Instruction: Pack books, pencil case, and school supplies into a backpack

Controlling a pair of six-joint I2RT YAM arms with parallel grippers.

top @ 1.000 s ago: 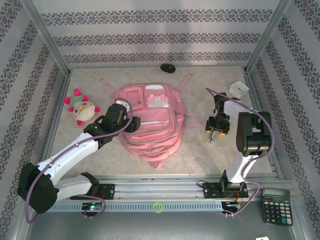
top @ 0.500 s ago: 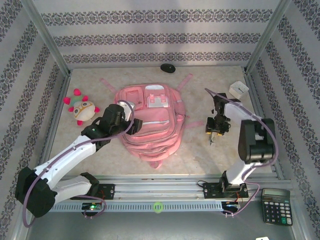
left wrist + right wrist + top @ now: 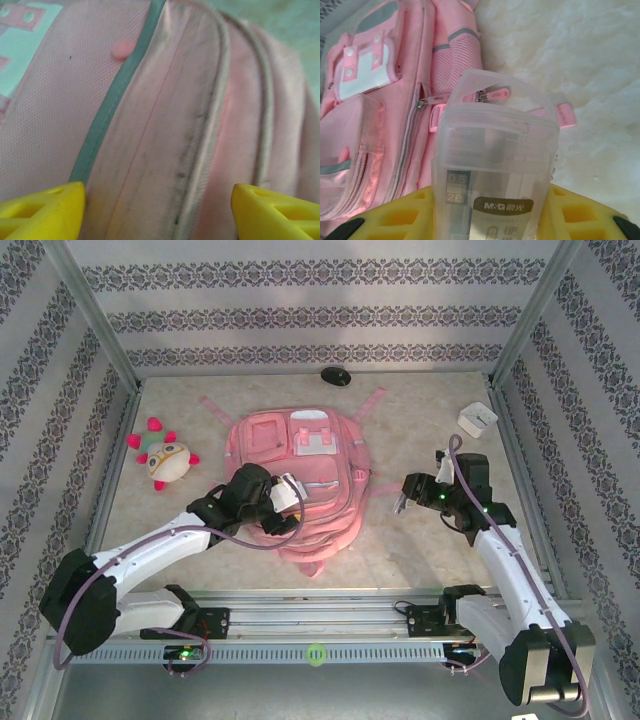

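1. Backpack. The pink backpack lies flat at the middle of the table, pockets facing up. Its straps run toward the far edge.

2. Left gripper. The left gripper is over the near-left part of the backpack's front. Its jaws stand apart and grasp nothing. In the left wrist view, pink fabric spans the gap between the two yellow fingertips, with a grey-green trim strip and stitched zip seams. Whether the fingertips touch the fabric cannot be told.

3. Right gripper. The right gripper is just beside the backpack's right edge, above bare table. It is clenched on a clear plastic case with a printed label. The case sits between the yellow fingers and sticks out well past them, toward the backpack's side. In the right wrist view, the case's far end lies in front of the zip pulls on the side pocket and a short pink strap tab. Contact between case and backpack cannot be confirmed.

4. Other items. A stuffed toy lies well left of the backpack. A white square box sits near the far right corner. A black oval object rests at the far edge.
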